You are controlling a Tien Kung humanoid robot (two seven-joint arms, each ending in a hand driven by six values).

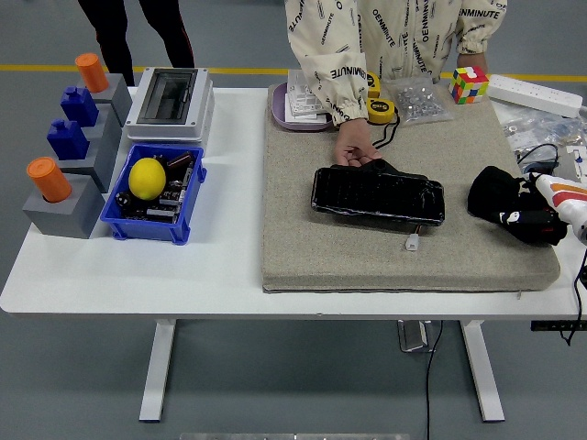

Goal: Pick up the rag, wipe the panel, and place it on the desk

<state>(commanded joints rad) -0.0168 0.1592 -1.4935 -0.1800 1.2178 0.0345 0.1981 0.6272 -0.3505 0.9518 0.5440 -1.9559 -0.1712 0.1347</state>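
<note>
My right hand [535, 223] at the mat's [367, 247] right edge, fingers curled against the black rag [491, 194], grasp uncertain, black panel [377, 194] mid-mat beside it, a person's hand [353, 147] steadying its far edge, white connector [412, 243] nearby.

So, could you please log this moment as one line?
right hand: at crumpled black rag, grip unclear | glossy black panel: unwiped, person's hand at far edge | left hand: unseen
</note>
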